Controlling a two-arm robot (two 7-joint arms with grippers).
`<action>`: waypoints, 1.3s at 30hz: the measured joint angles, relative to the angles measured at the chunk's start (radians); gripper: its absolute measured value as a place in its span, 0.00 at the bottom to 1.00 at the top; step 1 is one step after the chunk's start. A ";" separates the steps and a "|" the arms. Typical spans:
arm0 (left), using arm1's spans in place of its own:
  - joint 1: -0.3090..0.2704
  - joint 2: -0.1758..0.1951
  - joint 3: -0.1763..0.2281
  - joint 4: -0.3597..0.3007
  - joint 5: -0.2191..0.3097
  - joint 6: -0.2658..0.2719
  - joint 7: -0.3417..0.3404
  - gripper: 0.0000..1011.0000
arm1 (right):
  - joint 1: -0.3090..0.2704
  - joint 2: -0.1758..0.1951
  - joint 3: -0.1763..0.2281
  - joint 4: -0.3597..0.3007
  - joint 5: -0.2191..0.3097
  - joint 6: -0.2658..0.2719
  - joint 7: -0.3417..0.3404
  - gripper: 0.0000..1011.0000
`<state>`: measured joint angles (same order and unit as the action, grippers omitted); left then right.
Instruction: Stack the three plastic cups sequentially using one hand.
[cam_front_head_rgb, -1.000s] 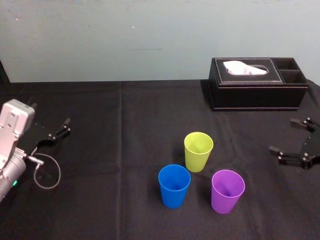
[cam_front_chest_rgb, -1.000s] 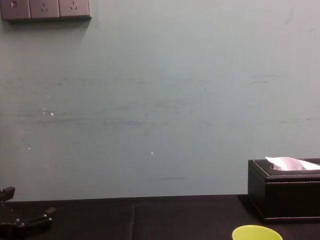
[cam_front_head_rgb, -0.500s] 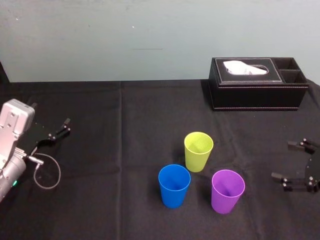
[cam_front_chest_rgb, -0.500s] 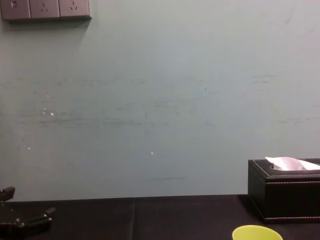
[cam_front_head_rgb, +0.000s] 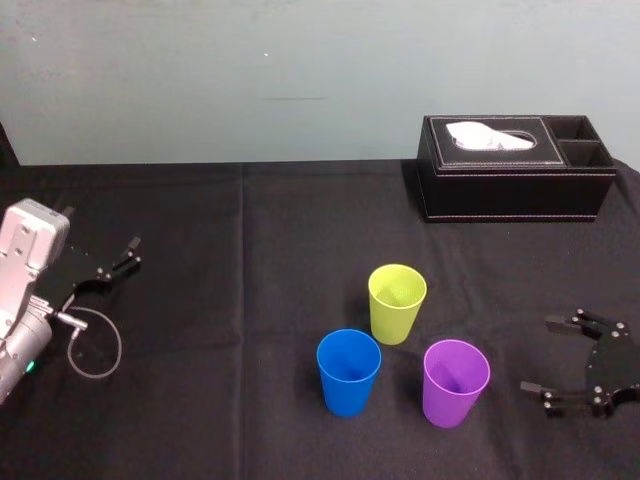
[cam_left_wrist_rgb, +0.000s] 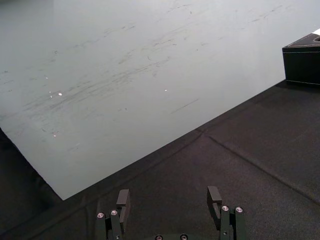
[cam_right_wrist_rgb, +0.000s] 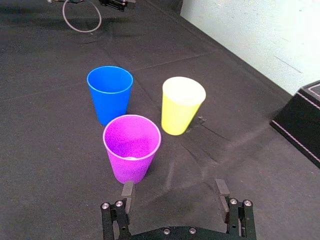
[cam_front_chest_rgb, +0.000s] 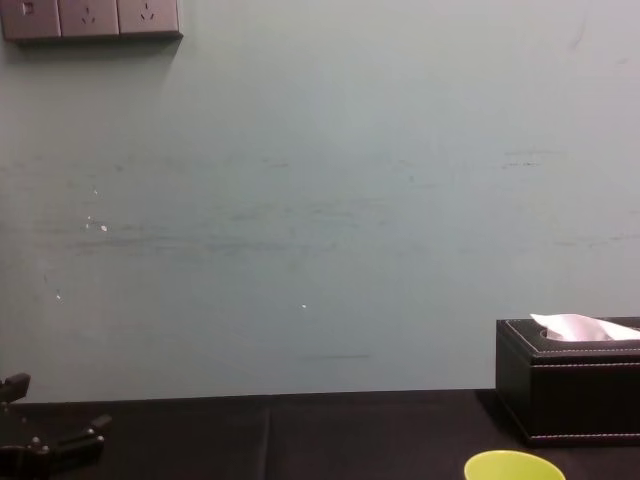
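Three upright plastic cups stand close together on the black cloth: a lime-yellow cup (cam_front_head_rgb: 397, 303), a blue cup (cam_front_head_rgb: 348, 372) and a purple cup (cam_front_head_rgb: 456, 383). My right gripper (cam_front_head_rgb: 540, 355) hovers open just right of the purple cup, facing it and apart from it. From the right wrist view the purple cup (cam_right_wrist_rgb: 132, 148) is nearest, just ahead of the open right gripper (cam_right_wrist_rgb: 175, 192), with the blue cup (cam_right_wrist_rgb: 110, 94) and yellow cup (cam_right_wrist_rgb: 182, 105) behind. The yellow cup's rim (cam_front_chest_rgb: 514, 466) peeks in at the chest view's lower edge. My left gripper (cam_front_head_rgb: 115, 258) rests open at the far left.
A black tissue box (cam_front_head_rgb: 515, 168) with a white tissue stands at the back right, near the pale green wall. A loop of grey cable (cam_front_head_rgb: 95, 350) lies by the left arm. The black cloth has a fold line (cam_front_head_rgb: 243, 250) left of the cups.
My right gripper has moved toward the table's near side and inward, closing in on the purple cup's right side. The cups and the left arm have stayed put.
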<state>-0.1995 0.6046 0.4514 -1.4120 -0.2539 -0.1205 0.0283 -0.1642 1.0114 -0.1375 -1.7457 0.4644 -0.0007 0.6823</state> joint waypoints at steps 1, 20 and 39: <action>0.000 0.000 0.000 0.000 0.000 0.000 0.000 1.00 | 0.003 -0.003 -0.005 0.002 -0.002 0.000 0.001 0.99; 0.000 0.000 0.000 0.000 0.000 0.000 0.000 1.00 | 0.045 -0.022 -0.078 0.016 -0.023 -0.008 0.036 0.99; 0.000 0.000 0.000 0.000 0.000 0.000 0.000 1.00 | 0.073 -0.060 -0.127 0.038 -0.024 -0.015 0.036 0.99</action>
<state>-0.1995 0.6047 0.4514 -1.4120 -0.2539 -0.1205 0.0283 -0.0908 0.9509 -0.2649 -1.7080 0.4399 -0.0159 0.7181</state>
